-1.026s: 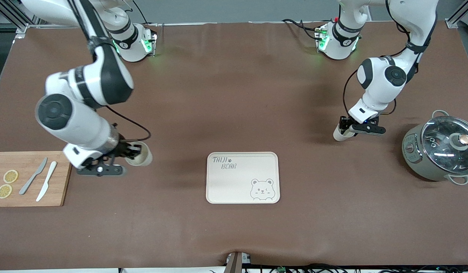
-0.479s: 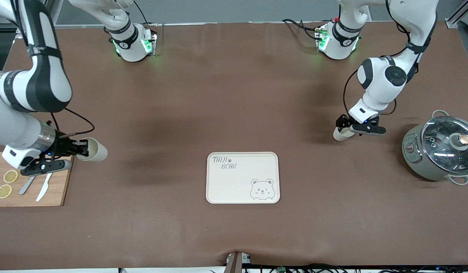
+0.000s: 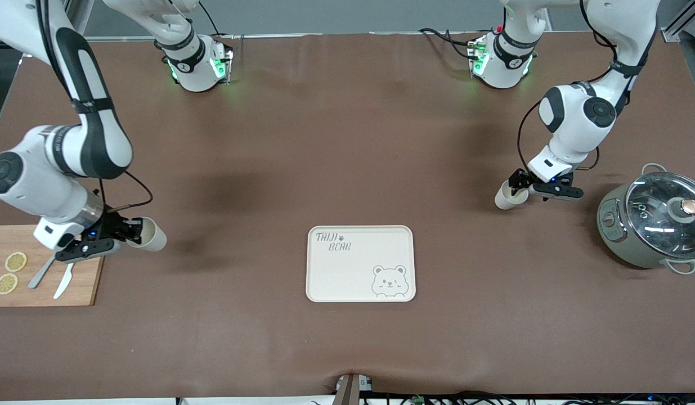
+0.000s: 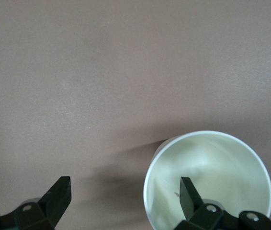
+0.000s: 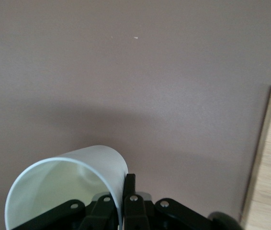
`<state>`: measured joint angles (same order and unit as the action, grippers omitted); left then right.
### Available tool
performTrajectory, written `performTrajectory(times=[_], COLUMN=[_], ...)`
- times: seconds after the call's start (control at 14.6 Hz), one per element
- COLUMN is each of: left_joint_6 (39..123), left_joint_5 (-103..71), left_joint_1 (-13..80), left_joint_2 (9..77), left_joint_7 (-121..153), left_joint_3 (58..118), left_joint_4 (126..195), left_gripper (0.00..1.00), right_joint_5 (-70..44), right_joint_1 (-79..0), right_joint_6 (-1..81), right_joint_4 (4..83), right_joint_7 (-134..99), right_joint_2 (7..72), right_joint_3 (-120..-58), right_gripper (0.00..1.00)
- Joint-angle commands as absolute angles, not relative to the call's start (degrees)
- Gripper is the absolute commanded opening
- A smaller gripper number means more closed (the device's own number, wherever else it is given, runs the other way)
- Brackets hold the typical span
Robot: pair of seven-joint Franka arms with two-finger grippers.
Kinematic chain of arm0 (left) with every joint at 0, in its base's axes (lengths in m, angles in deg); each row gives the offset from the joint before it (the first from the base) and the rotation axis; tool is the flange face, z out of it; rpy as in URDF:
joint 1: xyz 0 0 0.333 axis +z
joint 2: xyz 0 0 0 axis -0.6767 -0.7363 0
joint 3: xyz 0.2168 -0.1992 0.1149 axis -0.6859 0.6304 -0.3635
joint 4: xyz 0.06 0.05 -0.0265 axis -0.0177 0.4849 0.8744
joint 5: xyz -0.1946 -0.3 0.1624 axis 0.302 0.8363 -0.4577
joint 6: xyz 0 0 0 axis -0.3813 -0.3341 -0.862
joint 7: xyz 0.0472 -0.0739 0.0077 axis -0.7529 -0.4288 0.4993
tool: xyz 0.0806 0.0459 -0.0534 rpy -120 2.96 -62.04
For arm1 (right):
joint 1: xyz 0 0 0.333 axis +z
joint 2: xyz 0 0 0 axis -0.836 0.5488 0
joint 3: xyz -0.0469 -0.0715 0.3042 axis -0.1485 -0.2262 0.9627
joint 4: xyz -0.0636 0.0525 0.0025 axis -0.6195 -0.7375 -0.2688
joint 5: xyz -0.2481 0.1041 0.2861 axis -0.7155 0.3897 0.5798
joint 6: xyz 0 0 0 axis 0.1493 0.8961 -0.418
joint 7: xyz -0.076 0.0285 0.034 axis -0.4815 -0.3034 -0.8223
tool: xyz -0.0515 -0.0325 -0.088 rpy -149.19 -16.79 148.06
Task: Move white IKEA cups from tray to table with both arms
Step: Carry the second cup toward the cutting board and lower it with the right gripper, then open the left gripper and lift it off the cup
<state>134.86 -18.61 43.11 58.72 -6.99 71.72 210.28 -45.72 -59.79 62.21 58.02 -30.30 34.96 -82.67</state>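
One cup down, one cup up in the air.

The left gripper [image 3: 518, 185] has its jaws spread wide, one finger [image 4: 189, 194] inside the white cup [image 3: 505, 198] standing on the table between the bear tray [image 3: 361, 263] and the pot [image 3: 651, 223]. The right gripper [image 3: 129, 232] is clamped tight on the rim of the second cup [image 3: 149, 235], tilted sideways, held above the table beside the cutting board [image 3: 43, 266].
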Motion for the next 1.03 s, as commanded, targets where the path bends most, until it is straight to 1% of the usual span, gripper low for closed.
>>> performTrajectory(times=[0.0, 0.21, 0.41, 0.55, 0.75, 0.96], left_joint_6=[135.22, 134.08, 126.19, 120.57, 111.78, 100.02], left_joint_5=[-16.73, -16.73, -16.65, -16.65, -16.56, -16.56], left_joint_1=[43.29, 43.29, 43.29, 43.29, 43.37, 43.64], left_joint_2=[61.47, 62.96, 68.31, 70.78, 73.16, 75.53], left_joint_7=[-8.51, -8.34, -7.99, -7.63, -7.02, -5.00], left_joint_3=[72.27, 72.27, 72.10, 71.93, 71.75, 71.75], left_joint_4=[211.89, 211.89, 211.10, 209.18, 204.44, 198.20], left_gripper=[1.00, 1.00, 1.00, 1.00, 1.00, 1.00], right_joint_5=[-44.77, -44.77, -44.77, -44.77, -44.77, -44.77], right_joint_1=[-60.06, -59.70, -59.62, -59.53, -59.53, -59.44], right_joint_6=[66.26, 70.40, 72.60, 74.35, 76.11, 78.04], right_joint_4=[59.01, 59.10, 59.10, 59.10, 59.01, 59.01], right_joint_7=[-31.39, -31.30, -31.30, -31.30, -31.30, -31.30], right_joint_2=[37.04, 39.77, 41.44, 42.41, 43.56, 44.79], right_joint_3=[-82.10, -82.01, -82.01, -81.92, -81.92, -81.92], right_gripper=[0.00, 0.00, 0.00, 0.00, 0.00, 0.00])
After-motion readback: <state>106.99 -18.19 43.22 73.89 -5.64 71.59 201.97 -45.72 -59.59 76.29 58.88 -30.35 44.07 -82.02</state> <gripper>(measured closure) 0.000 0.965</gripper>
